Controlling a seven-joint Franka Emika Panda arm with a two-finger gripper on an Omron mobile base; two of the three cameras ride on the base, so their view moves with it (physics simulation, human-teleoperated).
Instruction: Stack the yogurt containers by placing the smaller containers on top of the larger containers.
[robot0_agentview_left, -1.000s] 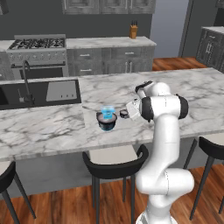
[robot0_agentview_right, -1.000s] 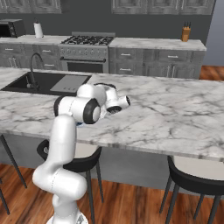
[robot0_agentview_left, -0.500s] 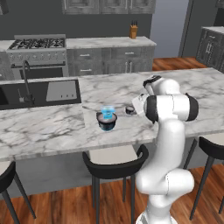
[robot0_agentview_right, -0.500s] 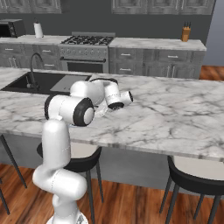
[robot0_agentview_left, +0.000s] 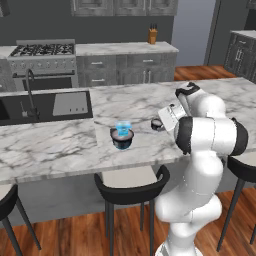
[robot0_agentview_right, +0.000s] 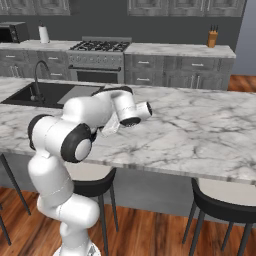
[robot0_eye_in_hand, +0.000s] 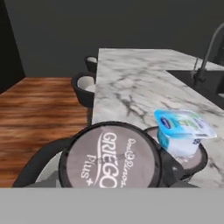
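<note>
On the marble counter (robot0_agentview_left: 65, 142) stands the wide dark tub (robot0_agentview_left: 122, 140), and the light-blue cup (robot0_agentview_left: 122, 126) sits upright on its dark top. To their right my gripper (robot0_agentview_left: 160, 123) is shut on the tiny dark cup (robot0_agentview_left: 157, 124) and holds it just above the counter. In the hand view that cup's grey-brown printed lid (robot0_eye_in_hand: 109, 159) fills the foreground and hides my fingertips. Behind it to the right are the light-blue cup (robot0_eye_in_hand: 181, 130) and the dark tub (robot0_eye_in_hand: 197, 159). In the right base view my gripper (robot0_agentview_right: 147, 109) points left, and my arm hides the stacked pair.
A black sink (robot0_agentview_left: 45, 105) with a faucet (robot0_agentview_left: 31, 92) is set into the counter at left. Stools (robot0_agentview_left: 131, 182) stand under the counter's near edge. A stove (robot0_agentview_left: 42, 50) and a knife block (robot0_agentview_left: 152, 36) are on the back counter.
My hand has carried the tiny dark cup to the right, away from the stacked tub and blue cup, and the elbow has swung right. The stacked pair has not moved.
</note>
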